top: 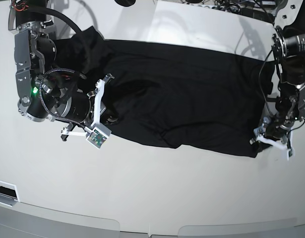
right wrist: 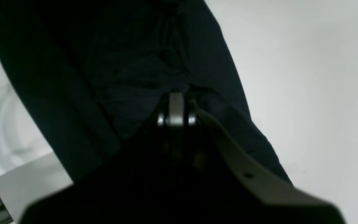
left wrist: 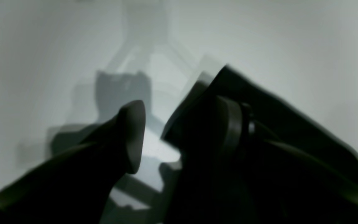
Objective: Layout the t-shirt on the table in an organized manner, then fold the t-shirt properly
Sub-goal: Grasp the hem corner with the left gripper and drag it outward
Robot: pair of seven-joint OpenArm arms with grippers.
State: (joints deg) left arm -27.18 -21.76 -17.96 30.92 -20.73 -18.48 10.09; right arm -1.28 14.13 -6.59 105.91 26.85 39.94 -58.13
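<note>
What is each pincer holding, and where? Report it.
Right pincer is shut on the plain black cloth t-shirt, at its edge. Left pincer is open, holding nothing.

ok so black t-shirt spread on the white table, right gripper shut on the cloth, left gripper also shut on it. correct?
Not the left one. In the left wrist view the left gripper is open, with white table showing between its fingers. The right gripper is shut on the black t-shirt, as you said.

The left wrist view was dim and blurred. The base view was bright and sharp, with glare on the glossy surface (top: pixel 157 193) near its far edge.
</note>
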